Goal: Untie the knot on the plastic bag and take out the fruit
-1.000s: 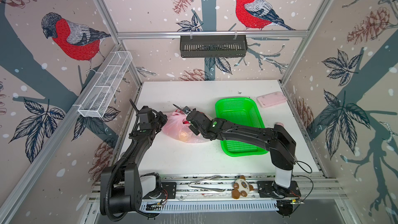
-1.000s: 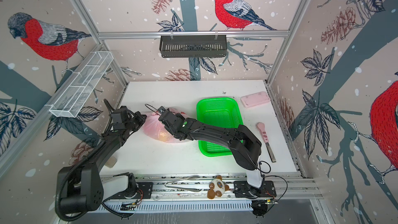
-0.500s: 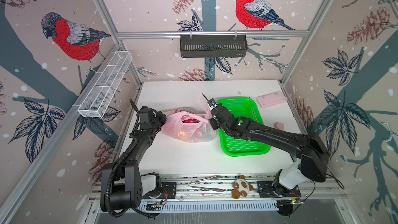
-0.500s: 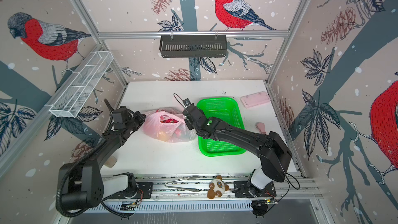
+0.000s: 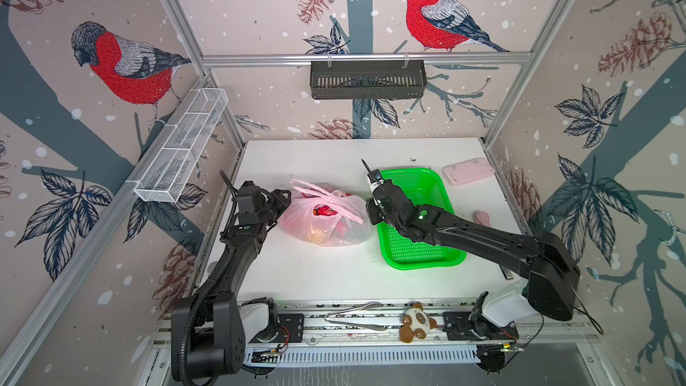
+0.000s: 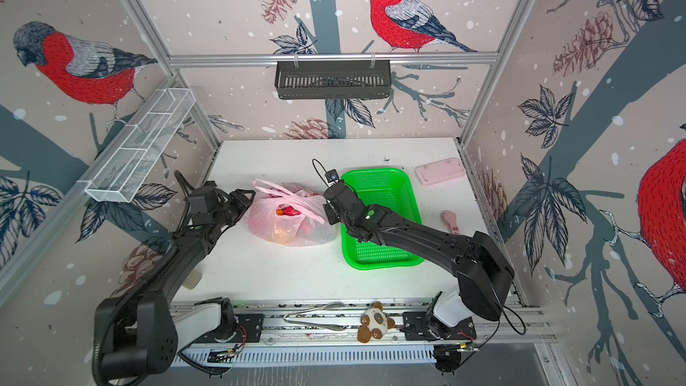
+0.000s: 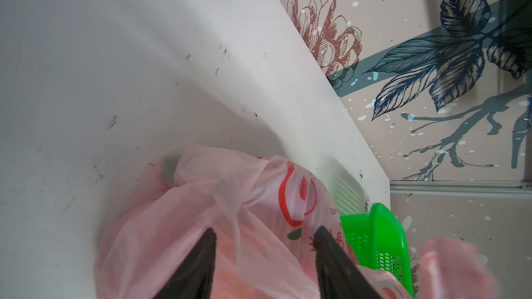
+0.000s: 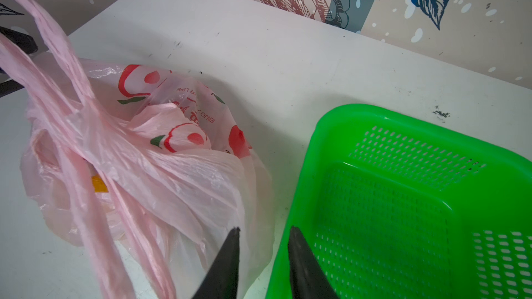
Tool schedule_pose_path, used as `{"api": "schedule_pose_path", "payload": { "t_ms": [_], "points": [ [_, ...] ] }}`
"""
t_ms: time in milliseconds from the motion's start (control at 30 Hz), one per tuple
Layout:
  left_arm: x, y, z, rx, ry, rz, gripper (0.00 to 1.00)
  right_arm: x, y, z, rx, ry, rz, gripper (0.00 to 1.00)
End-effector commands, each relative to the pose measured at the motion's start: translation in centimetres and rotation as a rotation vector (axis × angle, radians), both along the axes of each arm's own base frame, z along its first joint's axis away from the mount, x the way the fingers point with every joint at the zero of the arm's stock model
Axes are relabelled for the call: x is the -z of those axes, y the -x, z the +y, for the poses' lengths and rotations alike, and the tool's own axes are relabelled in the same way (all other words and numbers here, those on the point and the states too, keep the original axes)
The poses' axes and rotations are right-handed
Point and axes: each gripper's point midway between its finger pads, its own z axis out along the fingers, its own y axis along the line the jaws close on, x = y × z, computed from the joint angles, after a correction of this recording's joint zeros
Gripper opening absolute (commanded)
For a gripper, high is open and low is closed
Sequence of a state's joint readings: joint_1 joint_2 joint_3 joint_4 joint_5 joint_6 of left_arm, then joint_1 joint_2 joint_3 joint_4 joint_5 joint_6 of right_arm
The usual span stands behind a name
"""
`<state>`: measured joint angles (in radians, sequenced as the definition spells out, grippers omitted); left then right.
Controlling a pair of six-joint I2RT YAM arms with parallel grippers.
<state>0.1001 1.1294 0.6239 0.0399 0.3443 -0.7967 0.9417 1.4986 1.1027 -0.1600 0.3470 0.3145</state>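
Right wrist view: the right gripper [image 8: 264, 229] stands part open and empty, just beside the plastic bag [image 8: 178, 185]. The left gripper [image 7: 266, 228] gapes at the opposite side, pinching nothing. The handle strips [image 8: 62, 53] lie loose. The film looks thin, limp and slippery, probably best pinched at the mouth rim. The fruit [image 5: 322, 212] weighs it onto the surface [image 8: 259, 53].

The white table [image 5: 315, 280] holds a thin pink plastic bag [image 5: 334, 233], a green plastic basket [image 5: 423, 262] and a flat pink case [image 5: 467, 176].
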Motion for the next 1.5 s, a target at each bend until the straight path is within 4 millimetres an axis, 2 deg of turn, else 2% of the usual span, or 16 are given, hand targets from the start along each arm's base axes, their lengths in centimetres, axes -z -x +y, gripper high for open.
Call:
{"api": "schedule_pose_path", "payload": {
  "t_ms": [0,100,200,433,600,733,767,833,1067,1200,1300,1467],
  "points": [
    [-1.1,1.0,-0.4,0.055,-0.066,0.004,0.68,-1.4,-0.2,0.2,0.013,-0.058,-0.026,0.36],
    [-2.3,2.3,-0.8,0.089,-0.158,0.012,0.80,-1.9,-0.4,-0.3,0.031,-0.079,-0.031,0.40],
    [-3.4,3.5,-2.0,0.145,-0.250,0.008,0.85,-2.8,-0.6,-0.7,0.045,-0.096,-0.044,0.42],
    [-1.9,5.6,-3.4,0.269,-0.470,0.176,0.88,-4.4,-0.9,-3.0,0.082,-0.135,-0.079,0.44],
    [-1.9,6.2,-4.9,0.333,-0.598,0.225,0.88,-5.1,-0.8,-4.9,0.100,-0.157,-0.095,0.46],
    [-2.1,5.9,-6.4,0.362,-0.700,0.227,0.88,-4.6,-0.8,-6.2,0.109,-0.174,-0.089,0.46],
    [-1.6,6.0,-6.6,0.372,-0.720,0.244,0.88,-5.4,-0.6,-6.6,0.111,-0.196,-0.103,0.46],
    [-2.1,5.6,-7.2,0.378,-0.760,0.246,0.88,-5.4,-0.5,-7.3,0.118,-0.200,-0.103,0.47],
    [-1.2,6.0,-7.9,0.374,-0.842,0.265,0.88,-5.4,-0.3,-8.3,0.119,-0.209,-0.104,0.47],
    [-1.4,4.8,-7.7,0.317,-0.862,0.230,0.88,-5.3,-0.3,-8.2,0.114,-0.214,-0.101,0.47],
    [-2.7,3.3,-7.9,0.255,-0.847,0.146,0.88,-5.1,-0.3,-8.0,0.103,-0.221,-0.095,0.48],
    [-2.9,1.8,-8.4,0.203,-0.820,0.046,0.88,-4.8,-0.4,-7.5,0.092,-0.211,-0.088,0.48]
  ]
}}
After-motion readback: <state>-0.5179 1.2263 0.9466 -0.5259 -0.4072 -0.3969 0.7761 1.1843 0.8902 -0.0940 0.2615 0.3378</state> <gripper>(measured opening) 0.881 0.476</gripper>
